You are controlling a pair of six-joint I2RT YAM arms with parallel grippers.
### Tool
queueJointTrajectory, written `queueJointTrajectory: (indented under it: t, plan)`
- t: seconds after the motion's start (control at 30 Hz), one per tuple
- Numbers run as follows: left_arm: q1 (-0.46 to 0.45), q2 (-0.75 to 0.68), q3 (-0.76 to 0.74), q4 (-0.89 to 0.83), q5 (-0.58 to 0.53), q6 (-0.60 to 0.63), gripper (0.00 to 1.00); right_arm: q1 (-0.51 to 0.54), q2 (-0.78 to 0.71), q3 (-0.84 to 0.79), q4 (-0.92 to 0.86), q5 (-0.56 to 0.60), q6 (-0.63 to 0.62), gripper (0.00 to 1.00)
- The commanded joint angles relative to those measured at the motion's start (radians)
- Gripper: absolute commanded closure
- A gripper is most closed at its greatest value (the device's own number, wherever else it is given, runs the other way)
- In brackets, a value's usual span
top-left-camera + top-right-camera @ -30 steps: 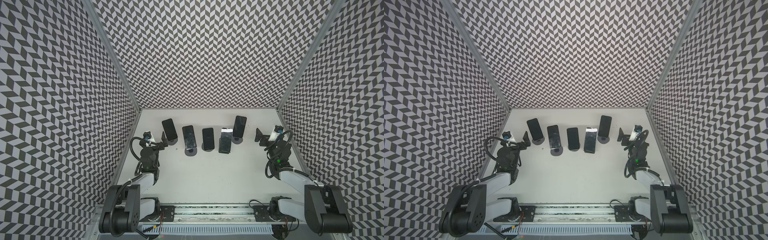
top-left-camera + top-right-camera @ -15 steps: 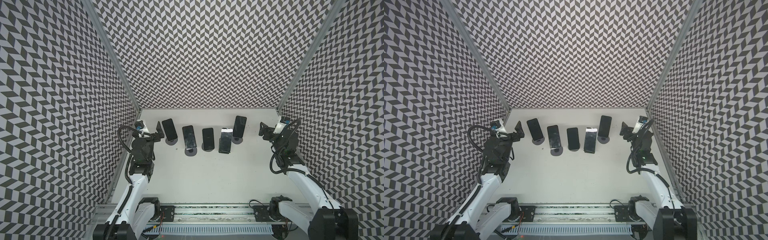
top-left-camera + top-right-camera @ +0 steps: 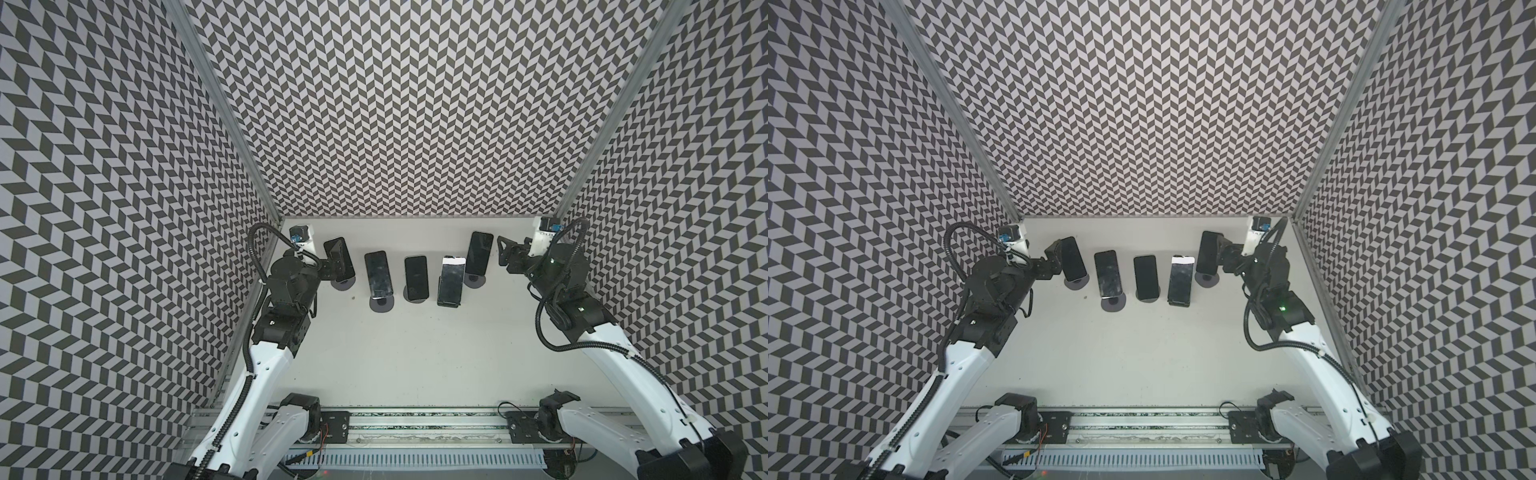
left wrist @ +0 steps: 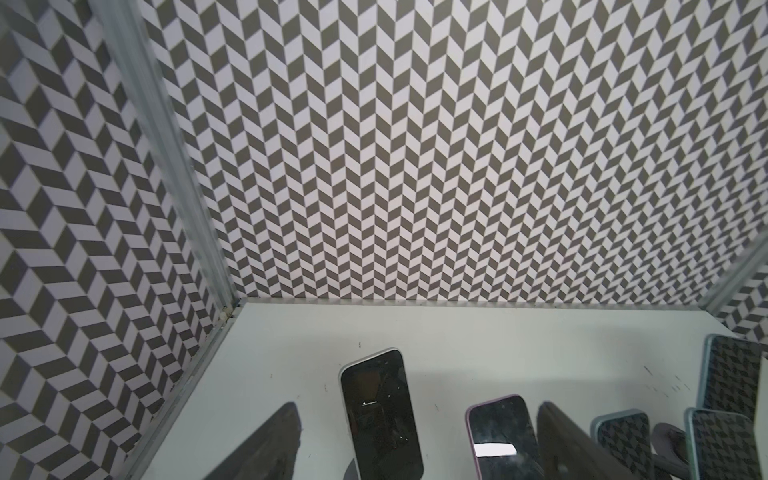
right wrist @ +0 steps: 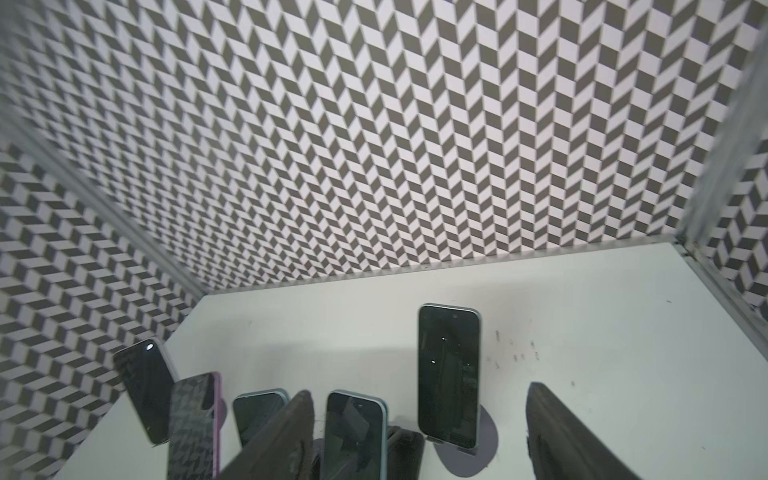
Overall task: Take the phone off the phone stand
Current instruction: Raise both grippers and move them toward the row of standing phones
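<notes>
Several dark phones lean on stands in a row in both top views. My left gripper sits just left of the leftmost phone on its round stand. In the left wrist view that white-edged phone stands ahead, between the spread fingers, untouched. My right gripper hovers at the right of the rightmost phone and its stand. The right wrist view shows this phone between the open fingers, with a gap on each side.
Three more phones on stands fill the middle of the row. Patterned walls close in the white table on three sides. The left wall's rail runs close beside the left arm.
Both arms have lifted from the sides and reached back. The left gripper has come up to the leftmost phone and the right gripper to the rightmost phone. All phones stay on their stands.
</notes>
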Motion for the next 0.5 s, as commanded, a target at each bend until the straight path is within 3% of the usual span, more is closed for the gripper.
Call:
queueJointTrajectory:
  t: [0.0, 0.47]
  plan:
    - [-0.035, -0.017, 0.090, -0.166, 0.016, -0.020, 0.11, 0.071, 0.018, 0.076, -0.107, 0.019, 0.028, 0.23]
    - [-0.119, -0.139, 0.176, -0.409, 0.019, -0.200, 0.17, 0.350, 0.065, 0.285, -0.492, 0.042, 0.171, 0.26]
